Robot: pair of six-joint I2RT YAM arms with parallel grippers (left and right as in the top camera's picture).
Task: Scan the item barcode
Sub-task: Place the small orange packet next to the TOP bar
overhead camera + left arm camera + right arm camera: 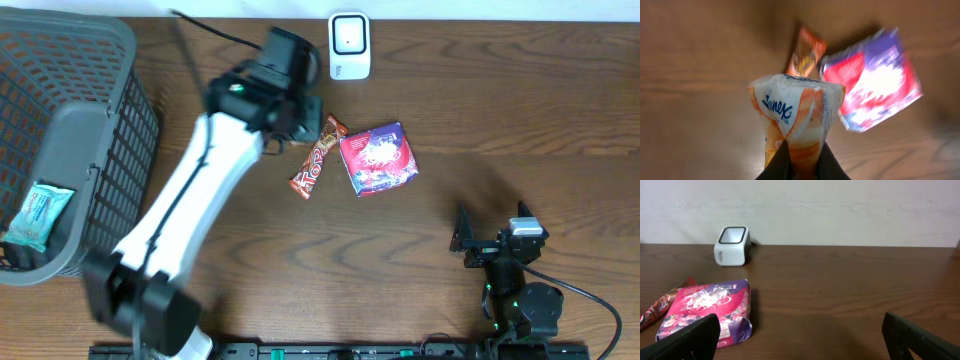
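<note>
My left gripper (pixel 803 156) is shut on a white and orange Kleenex tissue pack (pixel 799 112), which hangs above the table. Seen from overhead, the left gripper (pixel 300 118) hovers just left of the red-orange candy bar (pixel 317 157), and the arm hides the tissue pack. The white barcode scanner (pixel 349 45) stands at the back edge, right of the left wrist; the right wrist view has the scanner (pixel 732 246) left of centre. My right gripper (pixel 465 240) rests open at the front right, and between the fingers of the right gripper (pixel 800 335) there is only bare table.
A pink and purple snack bag (pixel 378 158) lies beside the candy bar mid-table. A grey mesh basket (pixel 70 130) stands at the left edge with a teal packet (pixel 38 215) inside. Bare wood stretches across the right half.
</note>
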